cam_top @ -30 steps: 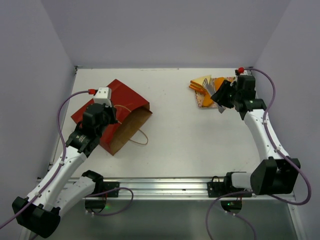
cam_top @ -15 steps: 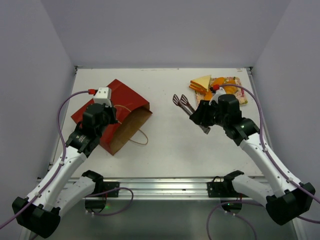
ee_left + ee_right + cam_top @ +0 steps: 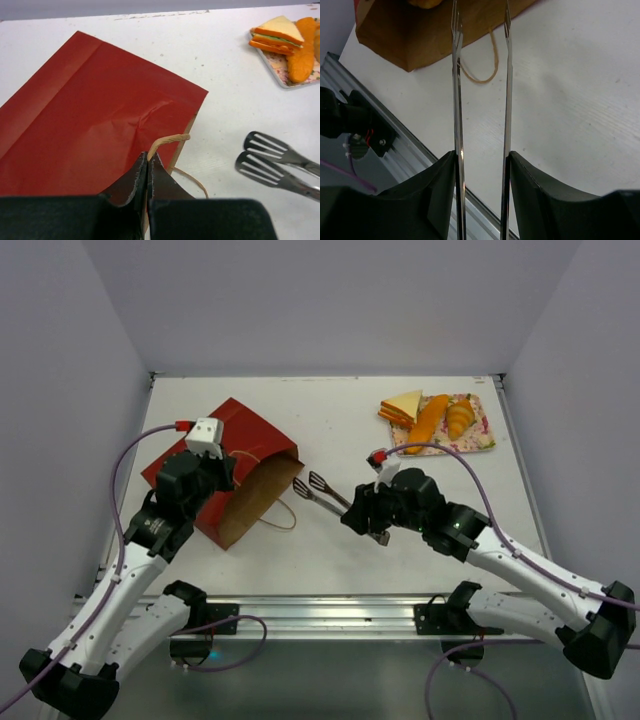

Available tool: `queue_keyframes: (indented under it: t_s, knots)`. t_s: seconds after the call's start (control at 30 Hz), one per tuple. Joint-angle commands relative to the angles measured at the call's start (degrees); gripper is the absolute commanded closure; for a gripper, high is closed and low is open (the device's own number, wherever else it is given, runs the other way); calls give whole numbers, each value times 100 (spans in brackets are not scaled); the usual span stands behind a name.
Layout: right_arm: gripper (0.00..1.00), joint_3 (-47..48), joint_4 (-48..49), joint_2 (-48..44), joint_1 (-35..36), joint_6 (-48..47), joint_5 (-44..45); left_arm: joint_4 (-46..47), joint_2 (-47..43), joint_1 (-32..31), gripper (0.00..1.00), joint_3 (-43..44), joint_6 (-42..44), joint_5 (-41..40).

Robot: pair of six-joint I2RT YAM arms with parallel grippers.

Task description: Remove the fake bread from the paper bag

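The red paper bag (image 3: 235, 445) lies flat at the left, its brown mouth facing right. My left gripper (image 3: 148, 156) is shut on its upper tan handle (image 3: 167, 141). My right gripper (image 3: 481, 157) grips a pair of metal tongs (image 3: 325, 495), whose arms stand apart. The slotted tong tips point at the bag mouth (image 3: 400, 35) and sit just short of it. A bit of yellow-orange fake bread (image 3: 425, 2) shows inside the mouth at the top edge of the right wrist view.
A flowered tray (image 3: 482, 443) at the back right carries a sandwich (image 3: 402, 407), a long loaf (image 3: 430, 418) and a croissant (image 3: 460, 418). The bag's lower handle loop (image 3: 283, 515) lies on the table. The metal rail runs along the near edge.
My right arm has swung from the tray at the back right to the middle of the table, bringing the tongs up to the bag mouth. The left gripper keeps its hold on the handle.
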Motion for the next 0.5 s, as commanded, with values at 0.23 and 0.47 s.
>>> queue_keyframes:
  t_s: [0.23,0.47]
  knots:
    - [52,-247,1964,880,952,71,497,510,-289,53,100,34,574,2419]
    - [52,25,2562,1758,1032,-44,497,642,-350,53,100,-27,644,2957]
